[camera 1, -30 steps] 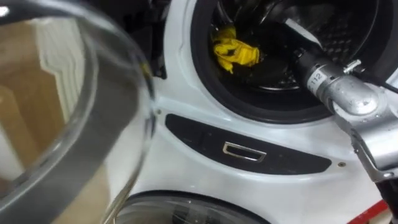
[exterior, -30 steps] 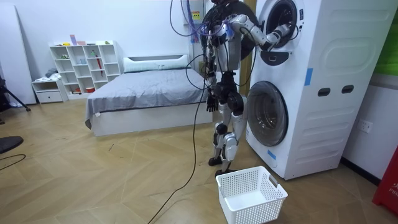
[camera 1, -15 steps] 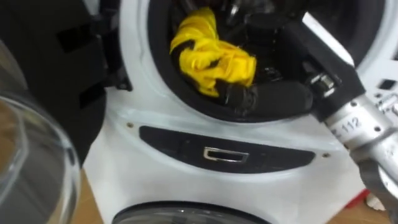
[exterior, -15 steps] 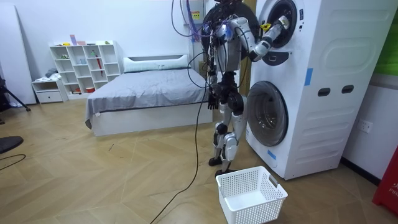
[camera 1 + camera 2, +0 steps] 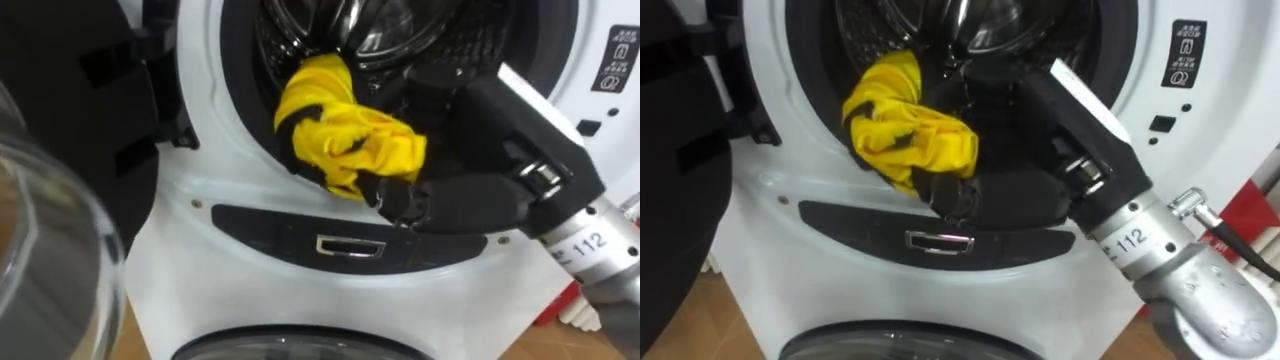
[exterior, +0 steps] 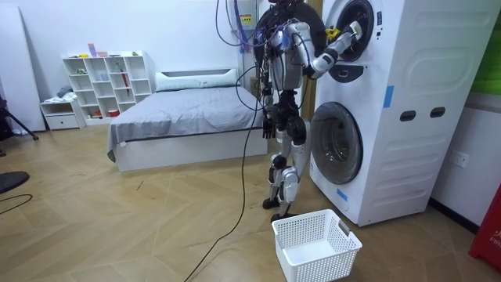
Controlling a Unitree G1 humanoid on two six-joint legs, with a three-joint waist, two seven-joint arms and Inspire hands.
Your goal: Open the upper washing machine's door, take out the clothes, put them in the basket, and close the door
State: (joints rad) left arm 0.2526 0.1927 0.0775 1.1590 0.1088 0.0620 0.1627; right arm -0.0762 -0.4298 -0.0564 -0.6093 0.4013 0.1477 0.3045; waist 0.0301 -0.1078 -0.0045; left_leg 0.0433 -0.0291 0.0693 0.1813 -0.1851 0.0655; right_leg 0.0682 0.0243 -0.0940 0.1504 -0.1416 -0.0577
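Yellow cloth [image 5: 345,135] is clenched by right hand [image 5: 452,205].

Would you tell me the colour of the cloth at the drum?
Yellow cloth, clearest in the left eye view.

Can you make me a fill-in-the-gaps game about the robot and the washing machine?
1. The right hand has its fingers curled round a ___ cloth.
2. The door of the upper washing machine stands ___.
3. The white basket near the robot's feet sits on the ___.

Missing words: yellow, open, floor.
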